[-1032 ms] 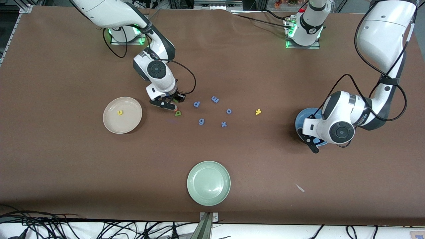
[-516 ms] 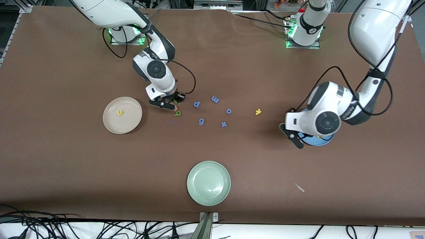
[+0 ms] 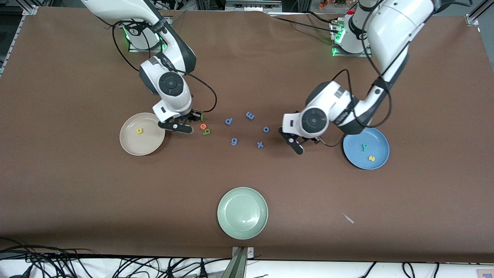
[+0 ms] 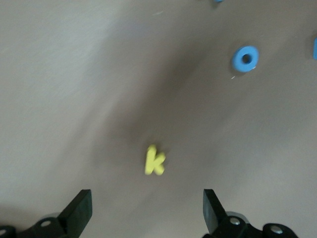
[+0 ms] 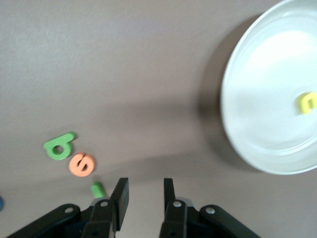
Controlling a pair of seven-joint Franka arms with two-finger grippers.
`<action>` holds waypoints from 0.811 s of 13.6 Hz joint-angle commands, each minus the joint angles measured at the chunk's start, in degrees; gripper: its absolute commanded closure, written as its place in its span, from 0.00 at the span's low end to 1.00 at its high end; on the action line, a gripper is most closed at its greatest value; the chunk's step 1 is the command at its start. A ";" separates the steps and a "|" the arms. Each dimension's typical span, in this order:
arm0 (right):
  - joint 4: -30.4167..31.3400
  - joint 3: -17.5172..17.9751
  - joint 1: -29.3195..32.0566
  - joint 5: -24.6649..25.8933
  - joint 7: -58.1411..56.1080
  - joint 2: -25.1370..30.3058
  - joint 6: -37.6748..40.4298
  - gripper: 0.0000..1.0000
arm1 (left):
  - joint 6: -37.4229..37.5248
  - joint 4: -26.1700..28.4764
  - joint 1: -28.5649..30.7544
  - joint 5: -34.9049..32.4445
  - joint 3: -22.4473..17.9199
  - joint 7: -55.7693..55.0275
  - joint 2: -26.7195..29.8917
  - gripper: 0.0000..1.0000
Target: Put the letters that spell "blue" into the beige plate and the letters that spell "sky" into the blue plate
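Since a second ago, the left arm has swung off the blue plate (image 3: 353, 154), uncovering the teal y (image 3: 363, 147) and yellow s (image 3: 371, 158) lying in it. The left hand (image 4: 147, 208) now hangs over the yellow k (image 4: 154, 160) on the desk (image 3: 77, 193), jaws spread wide and empty. In the front view that arm hides the k.

The right hand (image 3: 183, 128) has shifted toward the beige plate (image 3: 127, 144), which holds the yellow u (image 3: 139, 131). Its fingers (image 5: 120, 196) stand close together, with a narrow, empty gap. The green l (image 5: 98, 189) sits just beside one finger, and we cannot tell whether they touch. The orange e (image 3: 203, 126), now uncovered, and the green b lie near it.
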State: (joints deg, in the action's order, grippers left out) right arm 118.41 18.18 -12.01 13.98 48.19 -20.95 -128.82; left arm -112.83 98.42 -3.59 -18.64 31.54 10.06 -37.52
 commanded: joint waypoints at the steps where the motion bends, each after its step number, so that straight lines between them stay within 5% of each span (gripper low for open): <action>1: 0.24 0.01 0.06 -2.20 -0.48 -0.40 0.07 0.56 | -9.30 7.20 0.86 -3.32 -0.07 0.31 0.87 0.01; 5: 0.15 3.62 -0.47 -1.86 10.24 -5.14 -6.08 0.54 | -12.24 8.98 1.13 -11.14 -0.16 0.49 0.34 0.02; 11: 2.25 3.71 -0.91 -1.24 10.70 -7.78 -11.44 0.51 | -16.01 12.32 1.30 -11.42 -0.16 0.49 0.16 0.10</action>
State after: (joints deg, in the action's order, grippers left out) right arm 119.08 21.56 -13.21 12.66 58.41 -28.49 -137.61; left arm -126.87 108.99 -2.88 -28.36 31.08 10.28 -37.94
